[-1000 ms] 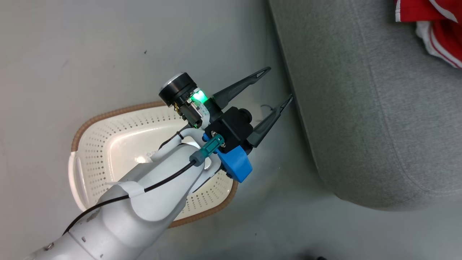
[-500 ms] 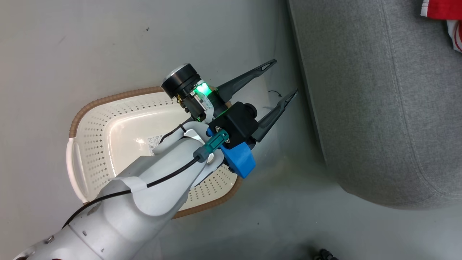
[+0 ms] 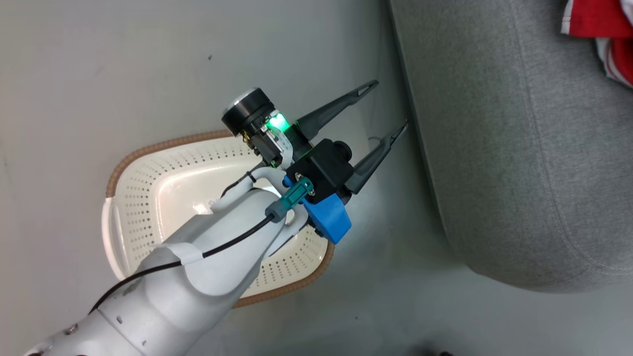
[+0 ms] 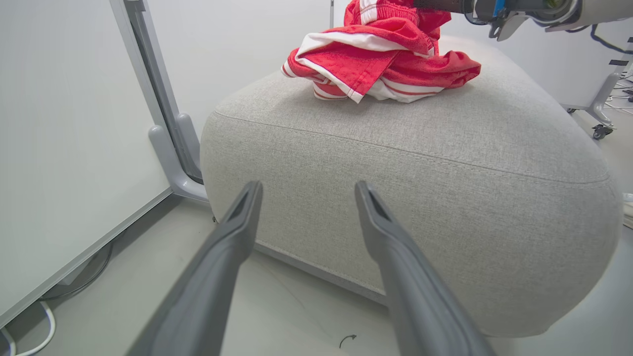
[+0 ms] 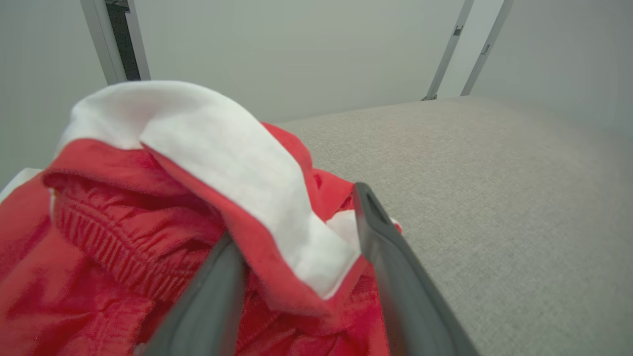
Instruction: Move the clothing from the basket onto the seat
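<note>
- Head view: the left gripper [image 3: 385,110] hangs over the grey floor [image 3: 148,59], between the basket [image 3: 148,151] and the seat [image 3: 494,148]. Its fingers [image 3: 331,111] are spread wide, hold nothing, and point toward the seat's edge. The basket sits on the floor with its pale bottom showing beside the forearm. The clothing [image 3: 593,20] lies on the seat at the top right corner.
- Left wrist view: both fingers are parted with a broad gap and aimed at the seat's rounded side. Nothing is between them. The red-and-white clothing is heaped on top of the seat, well beyond the tips.
- Right wrist view: the right gripper [image 5: 296,217] is low over the seat with its fingers apart. A fold of clothing lies loose between them and covers the left tip.
</note>
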### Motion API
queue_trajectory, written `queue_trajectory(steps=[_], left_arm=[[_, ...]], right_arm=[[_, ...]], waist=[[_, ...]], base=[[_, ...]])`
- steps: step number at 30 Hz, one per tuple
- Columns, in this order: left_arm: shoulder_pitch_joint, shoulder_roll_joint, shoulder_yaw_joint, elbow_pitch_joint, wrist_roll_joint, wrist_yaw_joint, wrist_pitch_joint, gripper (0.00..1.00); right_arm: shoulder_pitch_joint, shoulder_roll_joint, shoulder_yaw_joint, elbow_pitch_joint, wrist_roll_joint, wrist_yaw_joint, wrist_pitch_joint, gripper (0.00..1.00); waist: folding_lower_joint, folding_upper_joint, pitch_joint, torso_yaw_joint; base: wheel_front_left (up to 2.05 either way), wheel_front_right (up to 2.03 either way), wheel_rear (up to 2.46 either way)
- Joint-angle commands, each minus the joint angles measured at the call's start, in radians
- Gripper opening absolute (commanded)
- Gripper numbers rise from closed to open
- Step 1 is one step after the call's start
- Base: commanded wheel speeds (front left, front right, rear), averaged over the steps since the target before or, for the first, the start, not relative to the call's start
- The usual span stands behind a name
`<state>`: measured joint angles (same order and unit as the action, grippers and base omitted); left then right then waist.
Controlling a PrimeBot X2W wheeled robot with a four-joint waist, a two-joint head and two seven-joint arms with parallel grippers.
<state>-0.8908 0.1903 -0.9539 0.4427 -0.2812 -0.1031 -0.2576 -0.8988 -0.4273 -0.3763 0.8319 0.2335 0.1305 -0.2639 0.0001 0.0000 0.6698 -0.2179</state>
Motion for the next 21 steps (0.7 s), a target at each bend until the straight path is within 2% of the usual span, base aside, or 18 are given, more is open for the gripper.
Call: queue_trajectory(steps=[1,14,21], left_arm=[[0.010,-0.002,0.003,0.001,-0.004,0.005,-0.004,1.00],[0.126,-0.030,0.056,-0.024,-0.028,0.021,-0.009,1.00],[0.242,-0.034,0.128,-0.041,-0.037,0.033,-0.009,1.00]], right_arm=[[0.021,-0.006,0.004,-0.016,0.008,0.001,-0.001,1.00],[0.317,0.039,0.056,-0.271,0.054,0.001,-0.001,1.00],[0.465,0.105,0.163,-0.432,0.068,0.001,-0.001,1.00]], waist=[[-0.0001,0.0000,-0.024,-0.002],[-0.0001,0.0000,-0.216,0.010],[-0.0001,0.0000,-0.344,0.045]], base=[[0.00,0.00,0.00],[0.00,0.00,0.00],[0.00,0.00,0.00]])
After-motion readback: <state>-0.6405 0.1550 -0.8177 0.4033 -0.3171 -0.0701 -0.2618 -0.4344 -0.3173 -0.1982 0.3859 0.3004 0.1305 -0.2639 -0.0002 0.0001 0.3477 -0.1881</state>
